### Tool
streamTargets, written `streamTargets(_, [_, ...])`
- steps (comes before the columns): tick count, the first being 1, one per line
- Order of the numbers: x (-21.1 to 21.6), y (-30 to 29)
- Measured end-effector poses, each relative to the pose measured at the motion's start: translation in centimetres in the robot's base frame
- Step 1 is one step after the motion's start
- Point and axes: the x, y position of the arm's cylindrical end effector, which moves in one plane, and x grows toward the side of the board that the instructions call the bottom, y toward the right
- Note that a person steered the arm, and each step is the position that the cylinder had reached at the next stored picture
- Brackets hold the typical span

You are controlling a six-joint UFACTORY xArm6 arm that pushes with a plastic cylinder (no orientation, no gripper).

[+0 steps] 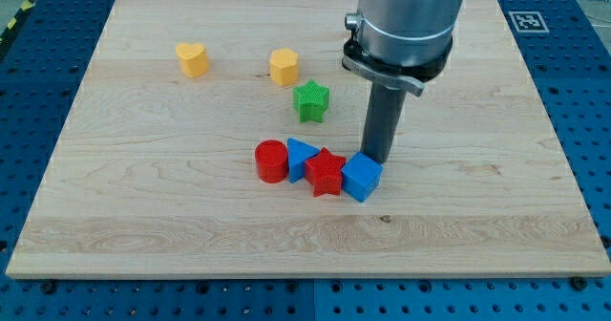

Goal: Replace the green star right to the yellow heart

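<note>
The green star (pixel 311 101) lies near the board's middle, just below and right of a yellow hexagon block (pixel 283 66). The yellow heart (pixel 192 59) sits at the upper left, well to the left of the star. My tip (pixel 376 159) is at the lower end of the dark rod, right of and below the star, touching or just behind the top of the blue cube (pixel 361 178). It is apart from the green star.
A row of blocks lies below the star: a red cylinder (pixel 271 161), a blue triangle (pixel 302 156), a red star (pixel 326 172) and the blue cube. The wooden board (pixel 115 206) rests on a blue perforated table.
</note>
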Motion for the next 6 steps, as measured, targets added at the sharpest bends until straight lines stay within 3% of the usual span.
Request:
streamTargets(2, [-5.5, 2.1])
streamTargets(6, [-3.5, 0.0])
